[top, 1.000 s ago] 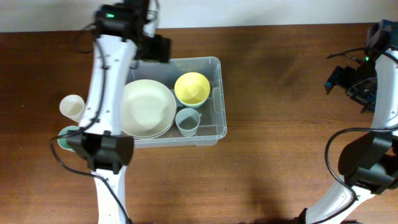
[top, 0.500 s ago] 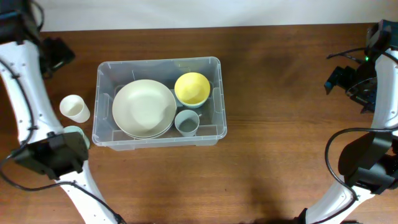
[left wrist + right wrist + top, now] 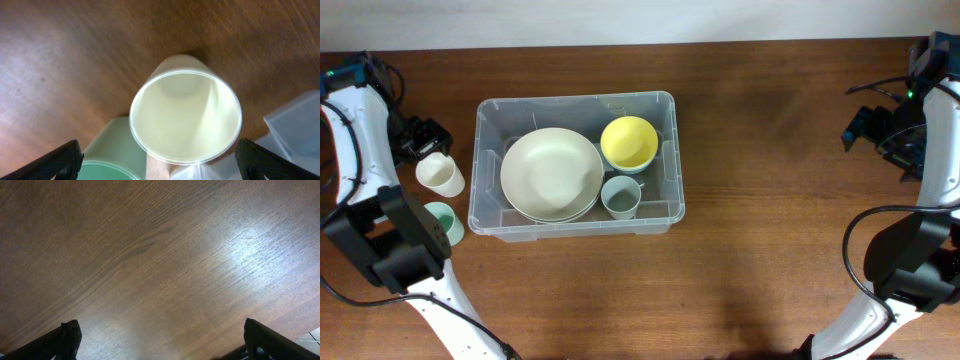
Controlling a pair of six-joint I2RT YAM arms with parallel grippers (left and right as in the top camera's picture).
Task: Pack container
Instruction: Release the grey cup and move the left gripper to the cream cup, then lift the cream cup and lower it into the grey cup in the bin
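The clear container [image 3: 576, 99] stands left of the table's middle. It holds a cream bowl [image 3: 551, 173], a yellow bowl [image 3: 628, 142] and a grey-blue cup [image 3: 620, 196]. A cream cup [image 3: 440, 175] and a green cup [image 3: 442, 222] stand on the table left of it. My left gripper [image 3: 424, 143] is open and empty, just above and behind the cream cup. In the left wrist view the cream cup [image 3: 186, 117] sits between my spread fingers [image 3: 160, 167], with the green cup [image 3: 107, 162] and the container's corner [image 3: 295, 130] beside it. My right gripper [image 3: 876, 125] is open and empty at the far right.
The right wrist view shows only bare brown table [image 3: 160, 255] between my open right fingers [image 3: 165, 350]. The table's back edge [image 3: 640, 42] runs just behind the container.
My left arm has swung from behind the container out to the far left, then come in over the cream cup. The right arm has not moved.
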